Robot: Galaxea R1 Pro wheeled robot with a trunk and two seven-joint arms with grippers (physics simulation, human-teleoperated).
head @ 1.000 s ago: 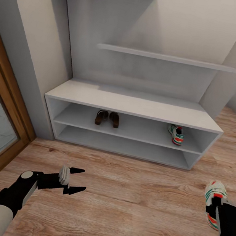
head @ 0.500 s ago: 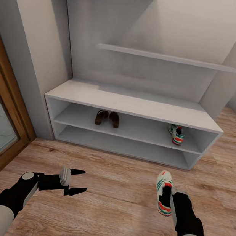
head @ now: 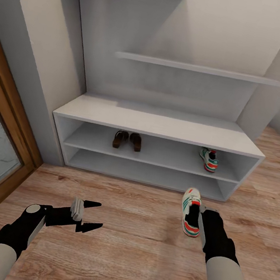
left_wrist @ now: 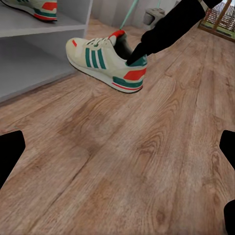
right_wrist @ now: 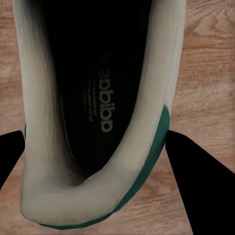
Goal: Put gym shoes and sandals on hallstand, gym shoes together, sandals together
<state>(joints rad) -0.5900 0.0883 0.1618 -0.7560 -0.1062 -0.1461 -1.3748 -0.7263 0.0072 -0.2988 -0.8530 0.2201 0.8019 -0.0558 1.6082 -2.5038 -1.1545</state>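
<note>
Right, I've got the second gym shoe [head: 191,210] in my right gripper [head: 202,215], held by the heel collar a little above the corridor floor [head: 131,244], just in front of the hallstand [head: 161,124] and toward its right end. The right wrist camera looks straight down into the shoe's dark opening [right_wrist: 93,98], with a finger on either side of the heel, so the jaws are closed on it and not merely near it. Its partner, the other gym shoe [head: 208,160], already sits on the upper open shelf at the far right, and the two sandals [head: 127,140] lie side by side on the same shelf, left of centre. My left gripper [head: 88,215] hangs low at the near left with its fingers spread wide and nothing between them. From the left wrist camera the carried shoe [left_wrist: 105,61] shows its green stripes and red-orange heel, with the right arm coming down onto the collar. I'd judge the shoe light and fairly soft — the padded collar will give under the pads (so it may pivot toe-down if I swing it quickly). The heel collar seems the sensible hold; the sole is stiffer and should slide flat onto the shelf beside its mate.
</note>
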